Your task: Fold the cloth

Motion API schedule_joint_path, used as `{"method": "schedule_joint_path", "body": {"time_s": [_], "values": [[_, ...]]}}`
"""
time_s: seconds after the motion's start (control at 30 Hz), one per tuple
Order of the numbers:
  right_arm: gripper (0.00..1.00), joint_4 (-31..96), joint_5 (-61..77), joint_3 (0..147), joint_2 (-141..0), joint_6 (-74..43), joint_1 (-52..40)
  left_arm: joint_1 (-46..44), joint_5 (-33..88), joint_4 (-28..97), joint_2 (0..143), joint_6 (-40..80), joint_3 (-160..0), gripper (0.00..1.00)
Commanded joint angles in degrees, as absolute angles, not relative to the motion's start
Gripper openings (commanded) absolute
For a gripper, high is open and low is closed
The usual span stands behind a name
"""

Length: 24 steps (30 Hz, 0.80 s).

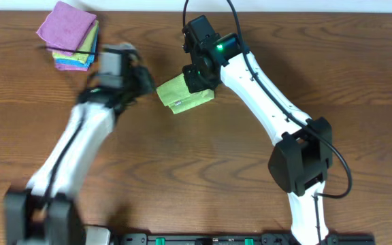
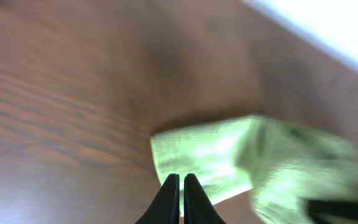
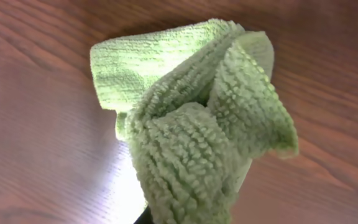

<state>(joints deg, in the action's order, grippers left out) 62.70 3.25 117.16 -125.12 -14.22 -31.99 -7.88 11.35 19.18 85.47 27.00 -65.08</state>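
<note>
Cloth (image 3: 185, 143) first, hard up against the right wrist lens: pale green terry, bunched into a thick ribbed roll that fills the bottom middle and runs off the lower edge. Bunch is gripped by the right claw (image 1: 200, 83). Its fingers are buried in the pile, with only a dark sliver showing at the bottom edge beside the roll. One loop of cloth stands up and curls over to the right, hollow inside. Behind the roll a flat part lies on the tabletop (image 3: 36, 155), far edge straight.

Left wrist view is soft and smeared throughout. At bottom centre, the left claw (image 2: 181, 185): two dark fingertips pressed almost together, a hairline of light between them, nothing seen held. Tips sit over the near edge of the flat green part. Right side of the cloth rises into a blurred lump. A dark shape in the lower right corner is cut off, and I cannot tell what it is.

Overhead: left arm (image 1: 80, 146) heavily blurred, outline doubtful. Its claw end lies just beside the cloth's left corner; contact not readable. Right arm (image 1: 264, 95) is sharp, its head covering the cloth's right half. The cloth sits in the upper middle of the tabletop, between the two claws. Far left corner: stack of folded cloths (image 1: 70, 37), purple on top, yellow-green and blue edges below, well apart from the green one.
</note>
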Motion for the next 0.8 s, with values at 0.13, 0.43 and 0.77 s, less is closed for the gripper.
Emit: {"method": "schedule_joint_path", "body": {"time_s": [0.13,0.43,0.77], "values": [[0.02,58.78,2.83,118.08,-129.23,-10.74,-33.06,-4.05,14.06,29.12,68.38,26.55,-64.90,0.06],[0.67,55.57,3.88,118.08,-134.93,-2.28,-38.94,-4.10,10.94,34.59,51.96,23.77,-64.88,0.06],[0.76,55.05,5.96,118.52,-129.51,6.28,-41.91,-4.10,5.82,41.56,56.84,21.76,-64.86,0.06]]}}
